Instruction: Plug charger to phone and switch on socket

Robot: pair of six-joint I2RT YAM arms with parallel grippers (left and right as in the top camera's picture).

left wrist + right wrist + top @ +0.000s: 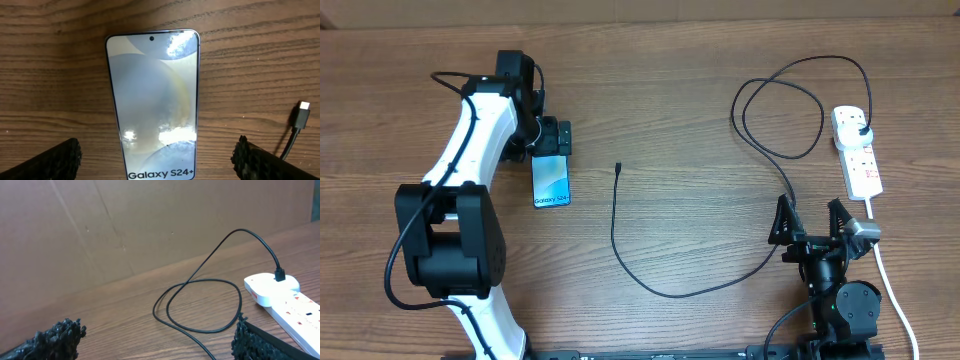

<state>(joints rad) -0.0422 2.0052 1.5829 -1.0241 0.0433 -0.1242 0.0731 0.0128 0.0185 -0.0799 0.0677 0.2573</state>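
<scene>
The phone [551,181] lies flat on the wooden table, screen lit blue with black "Galaxy" text. My left gripper [552,141] hovers at its far end, open. In the left wrist view the phone [154,95] sits between the wide-apart fingers [56,161] of the left gripper [157,152], untouched. The charger's connector tip [619,167] [302,111] rests right of the phone. Its thin black cable [665,290] [200,287] loops across to a plug [861,129] [280,274] seated in the white socket [860,160] [282,300]. My right gripper [812,222] [157,336] stands open near the front edge, holding nothing.
The socket's white cord [890,280] runs down past the right arm's base. A cardboard wall [125,225] stands behind the table's far edge. The cable forms a double loop [780,110] left of the socket.
</scene>
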